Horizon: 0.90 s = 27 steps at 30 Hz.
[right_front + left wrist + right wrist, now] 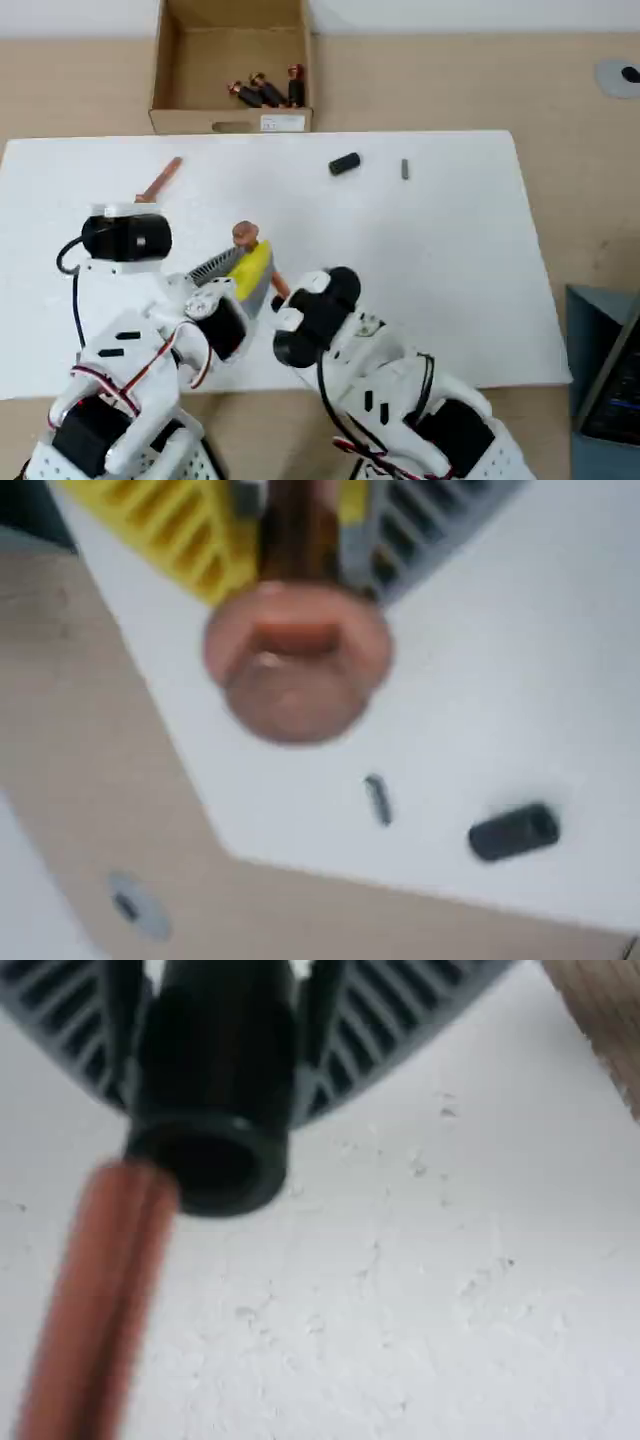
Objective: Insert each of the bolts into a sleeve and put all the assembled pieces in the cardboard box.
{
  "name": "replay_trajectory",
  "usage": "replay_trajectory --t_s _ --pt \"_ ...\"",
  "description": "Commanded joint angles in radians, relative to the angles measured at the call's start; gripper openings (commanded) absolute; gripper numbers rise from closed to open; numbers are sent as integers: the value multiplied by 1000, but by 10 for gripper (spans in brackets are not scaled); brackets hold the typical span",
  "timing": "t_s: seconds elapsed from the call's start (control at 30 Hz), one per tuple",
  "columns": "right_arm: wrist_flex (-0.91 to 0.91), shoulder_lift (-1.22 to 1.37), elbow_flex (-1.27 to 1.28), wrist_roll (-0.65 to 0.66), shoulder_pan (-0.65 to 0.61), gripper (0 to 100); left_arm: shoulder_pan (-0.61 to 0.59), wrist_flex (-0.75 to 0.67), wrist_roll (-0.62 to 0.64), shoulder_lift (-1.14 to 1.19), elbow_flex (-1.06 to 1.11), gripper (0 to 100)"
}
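- Clamped between the yellow and grey fingers (160, 540) of the left gripper (300, 520): a copper bolt (297, 665), round head outward, pointing toward 12 o'clock in the high view.
- Closed tight on a black sleeve (212, 1090): the right gripper (215, 1010), ribbed grey jaws either side, open bore facing the wrist camera.
- Against that sleeve's rim, just beside the bore: the bolt's copper shank (90, 1300).
- Near the middle of the white board (460, 280), slightly toward 9 o'clock: both grippers together, left arm's base at 7 o'clock, right arm's at 5 o'clock.
- Beyond the board's far edge at 11 o'clock: the cardboard box (165, 70), open, with three assembled pieces (268, 92) in its 4 o'clock corner.
- Loose on the board at 10 o'clock: a second copper bolt (160, 180), lying aslant.
- At 1 o'clock: a second black sleeve (344, 163) on its side, a small grey piece (405, 169) near it at 3 o'clock, not touching.
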Motion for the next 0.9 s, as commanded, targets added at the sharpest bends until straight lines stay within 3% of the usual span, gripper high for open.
replay_trajectory --t_s 0.0,0.23,0.63,0.87 --pt "-26 -85 -2 6 -4 9 0 6 -2 -2 -64 1" --pt "-29 -85 -4 5 22 9 2 78 -26 -10 -64 1" --pt "-31 -85 -12 8 28 9 11 74 -23 -10 29 1" --pt "-31 -85 -7 8 28 9 115 80 -28 -10 63 1"
